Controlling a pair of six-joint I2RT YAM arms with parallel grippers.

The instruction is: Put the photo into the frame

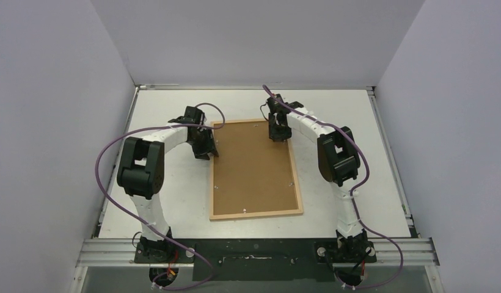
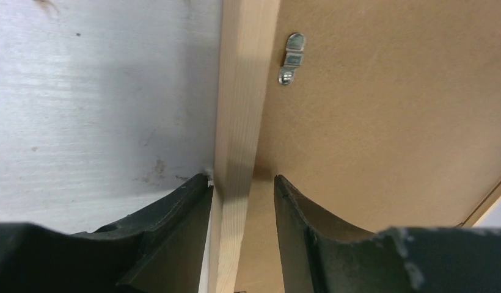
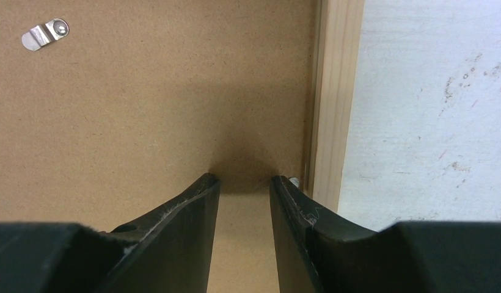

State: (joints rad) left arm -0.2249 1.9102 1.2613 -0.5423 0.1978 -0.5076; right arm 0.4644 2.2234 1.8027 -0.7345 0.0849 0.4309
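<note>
The photo shows in no view. The frame (image 1: pixel 256 214) lies flat, with the brown backing board (image 1: pixel 254 165) inside it. Left gripper (image 2: pixel 242 178) straddles 1 rail, jaws apart; right gripper (image 3: pixel 244 178) stands with jaws parted over the board.

The scene is lit brightly and evenly from above; only soft, short shadows are cast on the table (image 1: pixel 182 210). In both wrist views a dark shadow is pooled on the backing board (image 3: pixel 144 110) between the fingertips (image 3: pixel 199 201), and a glint is caught on a metal clip (image 2: pixel 291 58).
</note>
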